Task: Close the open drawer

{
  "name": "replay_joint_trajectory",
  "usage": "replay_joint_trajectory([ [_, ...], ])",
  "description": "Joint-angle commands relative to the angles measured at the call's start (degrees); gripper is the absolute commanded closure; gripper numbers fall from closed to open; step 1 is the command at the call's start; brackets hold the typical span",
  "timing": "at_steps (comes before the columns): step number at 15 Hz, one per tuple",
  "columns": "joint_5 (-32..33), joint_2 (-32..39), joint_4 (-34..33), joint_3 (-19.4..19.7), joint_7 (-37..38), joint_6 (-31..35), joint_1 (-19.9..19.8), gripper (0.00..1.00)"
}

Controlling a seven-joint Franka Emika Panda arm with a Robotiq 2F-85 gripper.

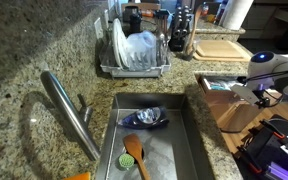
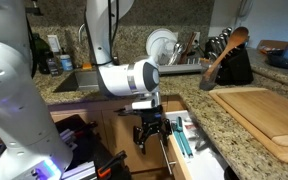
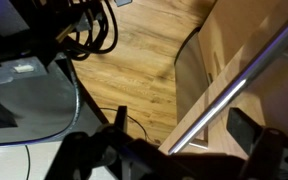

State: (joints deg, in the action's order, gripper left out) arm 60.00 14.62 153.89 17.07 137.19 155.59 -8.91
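Speckled granite forms the worktop around a steel sink at the bottom centre of an exterior view, where a blue item and a wooden spatula lie in the basin and a faucet slants across the lower left. A dish rack holding white plates stands at the top centre, with a wooden cutting board to its right. The open drawer, a pale wooden box, juts out of the cabinet at the right edge of that frame, below my white arm. In an exterior view the drawer reaches toward the bottom centre, with long teal and blue items lying inside it. My tool hangs just left of the drawer's outer end, under the round white wrist. A large cutting board fills the right side there, and a dark knife block stands behind it. In the wrist view my tool has its dark fingers apart at the bottom of the frame. The drawer's metal bar handle runs diagonally from the upper right down into the gap between them. Whether either finger touches the bar I cannot tell. Wooden floor and black cables fill the upper left.
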Motion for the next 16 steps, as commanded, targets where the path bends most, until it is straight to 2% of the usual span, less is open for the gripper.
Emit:
replay_joint_trajectory([
  [1,0.4,0.7,-0.5,0.1,-0.3,1.2,-0.3,0.00],
  [2,0.6,1.1,-1.1,0.2,-0.4,1.4,-0.4,0.00],
  [4,6.7,0.4,-2.3,2.0,10.0,-3.7,3.3,0.00],
  [6,13.3,3.8,-5.1,4.0,19.6,-7.2,6.0,0.00],
  [7,7.7,1.3,-6.8,8.4,13.1,-11.0,10.4,0.00],
  [8,8.3,2.5,-8.2,10.4,13.5,-12.3,12.1,0.00],
  [11,5.8,4.3,-13.7,20.6,12.3,-15.4,21.4,0.00],
  [13,0.3,7.5,-18.0,27.9,12.0,-15.6,28.1,0.00],
  [14,-5.2,8.9,-17.6,28.3,11.8,-15.2,28.9,0.00],
  [15,3.1,2.0,-15.9,18.7,12.9,-17.2,18.4,0.00],
  [16,0.6,3.2,-16.9,20.3,12.9,-17.3,20.2,0.00],
])
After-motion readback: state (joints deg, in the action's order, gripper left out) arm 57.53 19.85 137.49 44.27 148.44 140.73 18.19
